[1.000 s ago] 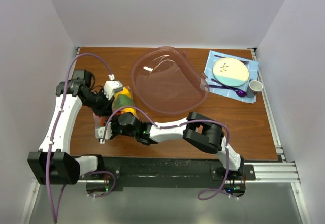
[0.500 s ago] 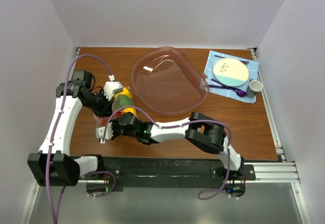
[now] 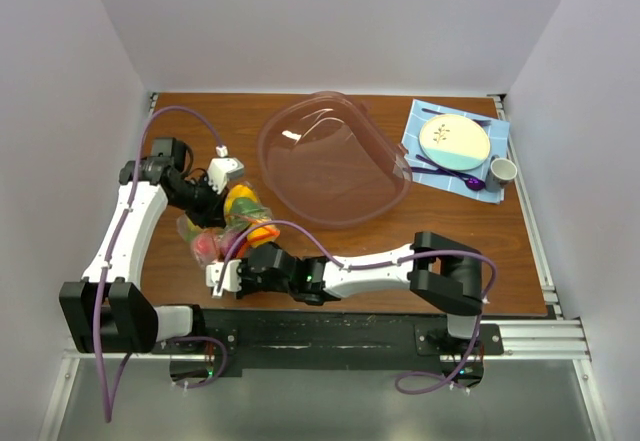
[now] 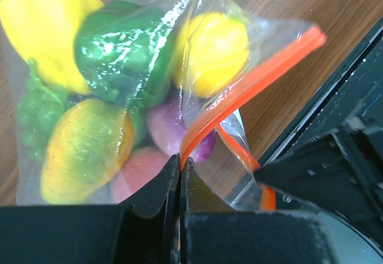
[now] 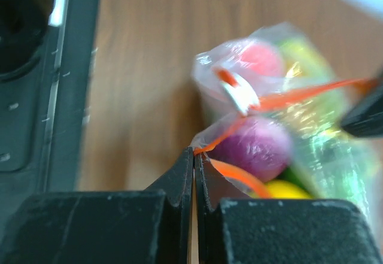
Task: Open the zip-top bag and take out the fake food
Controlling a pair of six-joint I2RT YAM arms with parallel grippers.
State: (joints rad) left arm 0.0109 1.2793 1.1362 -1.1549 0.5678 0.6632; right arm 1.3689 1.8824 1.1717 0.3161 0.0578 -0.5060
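Left gripper point(image 4: 179, 169) and right gripper point(image 5: 193, 156) both pinch the zip-top bag point(image 4: 149, 90).

From the top camera I see the bag at about 8 o'clock on the table point(image 3: 500, 221), with the left gripper at its 12 o'clock and the right gripper at its 6 o'clock. In my left wrist view the fingers are pressed together on the orange zip strip point(image 4: 257, 75), which splits in two, and the fake food point(image 4: 84, 150) is all inside. My right wrist view is blurry, but those fingers nip the strip too.
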